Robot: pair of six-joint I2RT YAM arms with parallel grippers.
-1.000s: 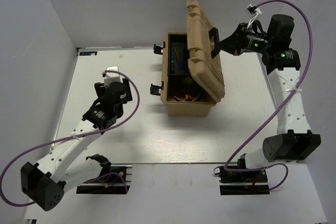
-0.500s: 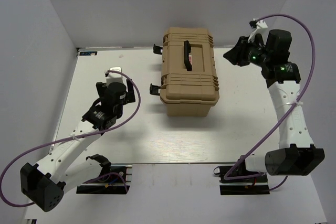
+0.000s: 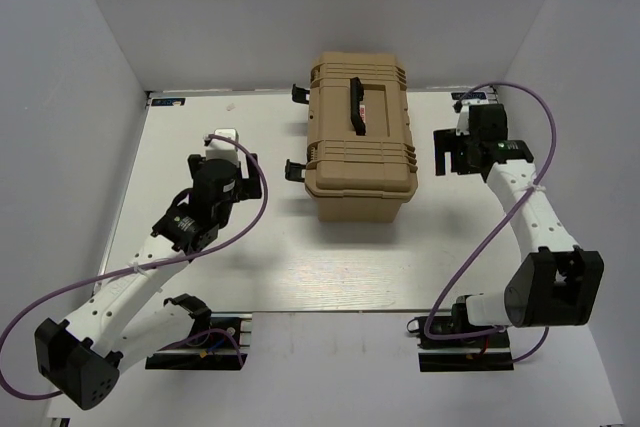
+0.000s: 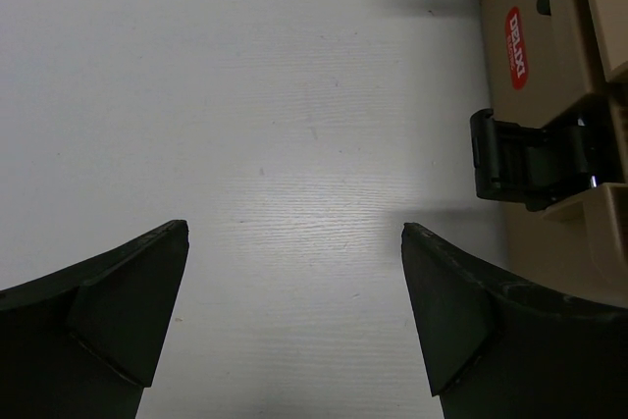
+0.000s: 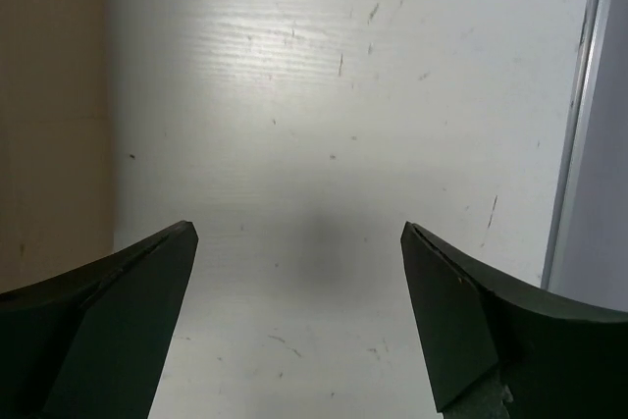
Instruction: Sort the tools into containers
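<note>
No tools show in any view. The tan case (image 3: 360, 152) sits at the back middle of the table with its lid down and its black handle (image 3: 355, 105) on top. My left gripper (image 3: 222, 139) hangs open over bare table to the left of the case; the left wrist view has nothing between the fingers of the left gripper (image 4: 294, 242), with the case (image 4: 535, 46) at the right. My right gripper (image 3: 452, 154) is open just right of the case; the right gripper (image 5: 299, 237) is also empty, over bare table.
Two black latches (image 3: 297, 169) (image 3: 300, 93) stick out from the case's left side, one close to my left fingers (image 4: 525, 159). The table's right edge and wall (image 5: 589, 144) run near the right gripper. White walls enclose the table on three sides.
The case lid has come down from raised to fully shut. My right gripper moved away from the lid, opened wide and dropped low beside the case's right side. The left arm barely moved.
</note>
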